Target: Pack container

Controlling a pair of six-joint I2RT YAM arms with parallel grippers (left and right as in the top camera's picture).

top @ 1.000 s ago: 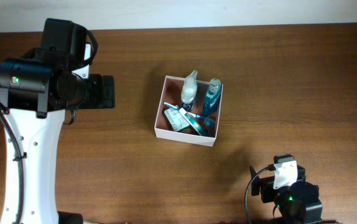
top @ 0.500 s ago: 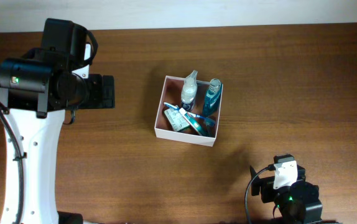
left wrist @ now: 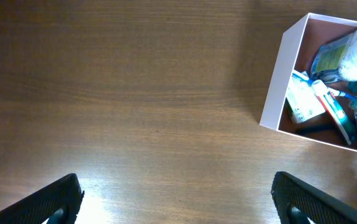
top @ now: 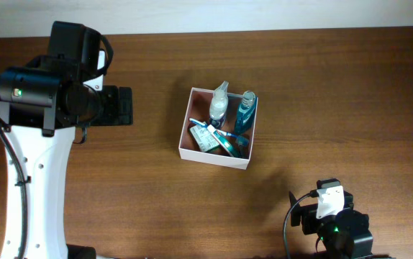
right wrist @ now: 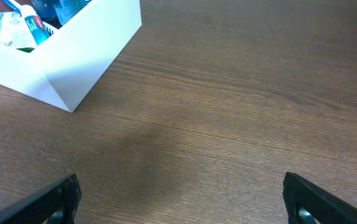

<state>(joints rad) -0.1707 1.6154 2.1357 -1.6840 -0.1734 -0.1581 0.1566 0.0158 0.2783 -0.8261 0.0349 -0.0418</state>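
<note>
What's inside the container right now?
The container holds a white bottle, a blue bottle, a toothpaste tube and a packet. Anything beneath them is hidden.

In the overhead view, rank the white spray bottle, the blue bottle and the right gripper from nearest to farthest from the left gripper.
Measured from the left gripper:
1. the white spray bottle, in the container, on the side facing that gripper.
2. the blue bottle, right beside it, at the container's far corner.
3. the right gripper, well beyond the container, low in the view.
</note>
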